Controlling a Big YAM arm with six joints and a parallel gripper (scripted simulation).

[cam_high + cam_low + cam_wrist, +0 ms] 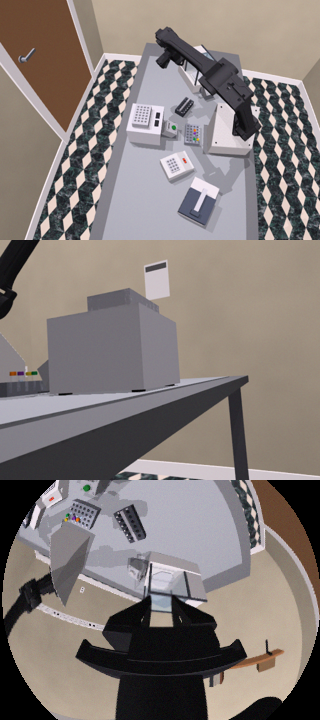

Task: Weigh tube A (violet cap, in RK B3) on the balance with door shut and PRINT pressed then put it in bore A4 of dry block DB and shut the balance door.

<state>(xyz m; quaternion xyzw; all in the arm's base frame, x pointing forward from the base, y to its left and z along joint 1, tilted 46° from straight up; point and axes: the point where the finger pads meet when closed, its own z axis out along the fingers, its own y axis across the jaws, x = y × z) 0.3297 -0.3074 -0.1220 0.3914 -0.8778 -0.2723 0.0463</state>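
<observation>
Tube A [194, 133] sits in rack RK [187, 139]; gripper [162, 63] hovers empty beside the balance [186, 74].

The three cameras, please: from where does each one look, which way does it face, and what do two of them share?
Top: high above the bench, facing down on the stations; the whole arm shows.
Exterior: low beside the table edge, facing across at the mixer; only an arm segment shows at upper left.
Wrist: on the arm, facing down past the gripper to the balance.
Top and wrist share the tube rack.
</observation>
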